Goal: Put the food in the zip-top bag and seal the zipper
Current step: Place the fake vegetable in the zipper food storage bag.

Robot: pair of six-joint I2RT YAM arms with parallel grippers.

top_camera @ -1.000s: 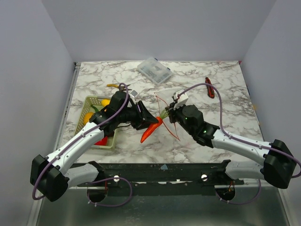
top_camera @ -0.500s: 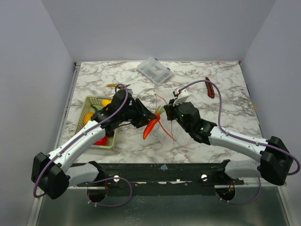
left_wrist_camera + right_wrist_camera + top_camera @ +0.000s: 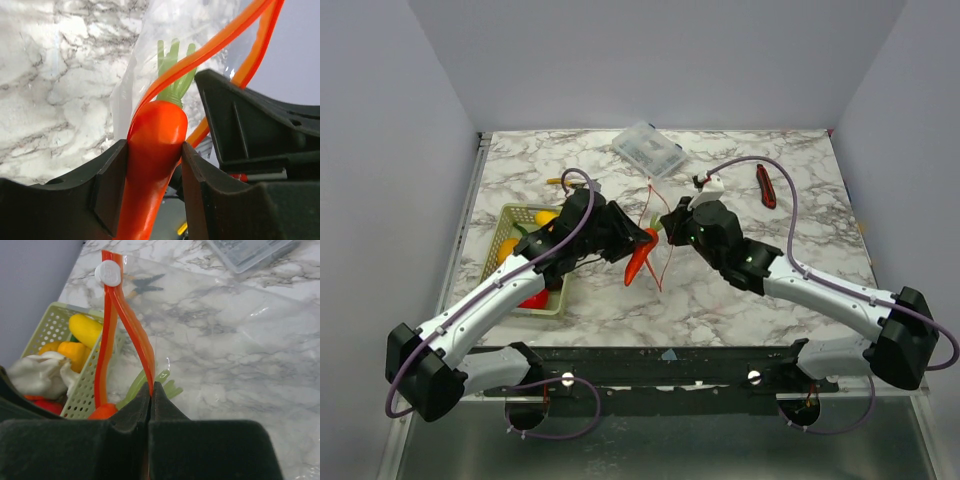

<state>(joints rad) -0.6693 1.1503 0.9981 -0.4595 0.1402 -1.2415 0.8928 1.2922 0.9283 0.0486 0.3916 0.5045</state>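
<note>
My left gripper [image 3: 632, 243] is shut on the orange carrot [image 3: 641, 257], held above the table. In the left wrist view the fingers [image 3: 114, 175] clamp the carrot [image 3: 156, 137], and its green top [image 3: 175, 75] pokes between the two red-orange zipper strips [image 3: 220, 40] of the clear zip-top bag [image 3: 200, 20]. My right gripper [image 3: 672, 222] is shut on one zipper strip [image 3: 131, 327] and holds the bag mouth [image 3: 658, 215] up and open. The zipper's white slider [image 3: 108, 273] is at the far end. The carrot's top [image 3: 161, 380] shows inside the bag [image 3: 225, 340].
A pale green mesh basket [image 3: 506, 221] at the left holds a lemon [image 3: 85, 329], an orange [image 3: 75, 352], a white garlic [image 3: 35, 372] and a red piece. A rigid clear box [image 3: 648, 148] stands at the back. A dark-red utility knife [image 3: 765, 185] lies back right. Yellow-handled pliers [image 3: 560, 182] lie behind the basket.
Both grippers have moved farther from the arm bases and closer together. The carrot has swung more upright, its green top now in the bag mouth. The right gripper has lifted the zipper strip leftward.
</note>
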